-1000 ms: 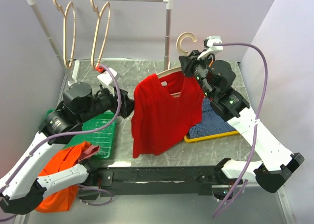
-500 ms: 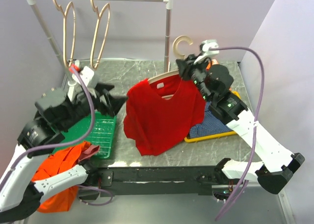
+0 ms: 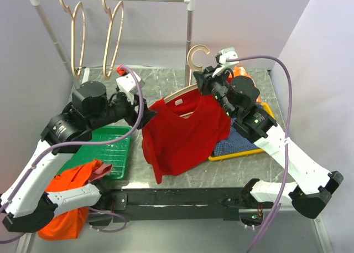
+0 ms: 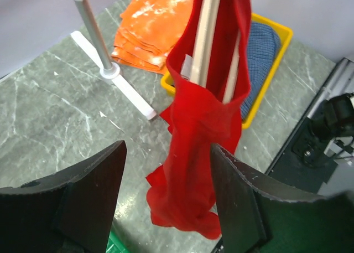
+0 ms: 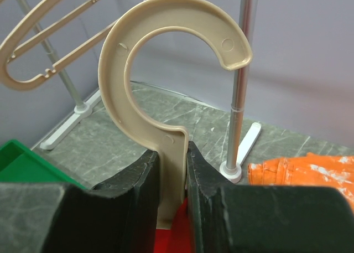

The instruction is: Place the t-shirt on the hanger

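Right wrist view: the right end effector (image 5: pixel 172 170) clamps the hanger (image 5: pixel 115 70) at its hook; the left end effector (image 4: pixel 166 159) is open beside the t-shirt (image 4: pixel 202 120), perhaps touching it.

White links (image 3: pixel 287 153), black joints (image 3: pixel 91 98), lilac cables (image 3: pixel 287 70); left hand (image 3: pixel 145 115), right hand (image 3: pixel 207 81) black.

Lilac walls (image 3: pixel 249 20), grey marbled tabletop (image 3: pixel 160 78)
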Tool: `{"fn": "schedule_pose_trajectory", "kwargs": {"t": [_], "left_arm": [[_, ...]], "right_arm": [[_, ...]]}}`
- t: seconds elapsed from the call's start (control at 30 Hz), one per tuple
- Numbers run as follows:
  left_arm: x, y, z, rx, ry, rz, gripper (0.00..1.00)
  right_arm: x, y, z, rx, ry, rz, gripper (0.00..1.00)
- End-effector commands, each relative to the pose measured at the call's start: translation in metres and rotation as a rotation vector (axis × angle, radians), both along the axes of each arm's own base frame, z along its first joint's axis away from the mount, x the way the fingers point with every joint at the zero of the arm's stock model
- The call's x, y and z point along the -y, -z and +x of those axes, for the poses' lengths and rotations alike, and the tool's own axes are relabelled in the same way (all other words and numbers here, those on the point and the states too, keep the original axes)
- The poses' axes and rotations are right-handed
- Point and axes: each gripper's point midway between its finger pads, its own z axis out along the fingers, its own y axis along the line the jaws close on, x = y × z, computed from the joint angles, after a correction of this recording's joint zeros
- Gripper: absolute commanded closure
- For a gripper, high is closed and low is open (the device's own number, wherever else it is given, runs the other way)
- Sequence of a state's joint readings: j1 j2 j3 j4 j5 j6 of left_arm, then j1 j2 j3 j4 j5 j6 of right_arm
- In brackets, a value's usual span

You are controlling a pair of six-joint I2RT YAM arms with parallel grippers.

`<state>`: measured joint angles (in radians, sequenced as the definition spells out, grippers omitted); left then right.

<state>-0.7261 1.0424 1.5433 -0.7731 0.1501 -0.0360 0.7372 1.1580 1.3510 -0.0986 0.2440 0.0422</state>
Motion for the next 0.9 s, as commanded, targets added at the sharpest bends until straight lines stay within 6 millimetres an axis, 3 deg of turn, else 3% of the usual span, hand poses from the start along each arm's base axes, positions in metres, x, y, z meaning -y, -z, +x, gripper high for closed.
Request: {"fn": "schedule_pose_trajectory", "kwargs": {"t": [0.0, 0.07, 0.1, 0.2, 0.47, 0.7, 0.87], "left_arm": [[0.003, -0.014, -0.013, 0.029, 0.071, -0.015, 0.35], [0.006, -0.010, -0.013, 0.018, 0.083, -0.011, 0.44], [0.007, -0.007, -0.012, 0.014, 0.086, -0.008, 0.57], [0.014, 0.001, -0.015, -0.016, 0.120, 0.005, 0.73], [0.031, 0.004, -0.012, -0.012, 0.176, 0.027, 0.72], [0.044, 0.002, -0.011, -0.006, 0.216, 0.001, 0.85], [0.055, -0.005, -0.012, 0.011, 0.264, -0.032, 0.86]], "right_arm": [[0.010, -0.042, -0.011, 0.102, -0.002, 0.071, 1.00], [0.009, -0.042, -0.012, 0.102, -0.010, 0.066, 1.00], [0.007, -0.042, -0.013, 0.104, -0.021, 0.066, 1.00], [0.006, -0.047, -0.019, 0.120, -0.048, 0.078, 1.00], [-0.014, -0.051, -0.036, 0.131, -0.104, 0.080, 1.00], [-0.034, -0.055, -0.053, 0.150, -0.163, 0.072, 1.00], [-0.049, -0.060, -0.065, 0.158, -0.223, 0.101, 1.00]]}}
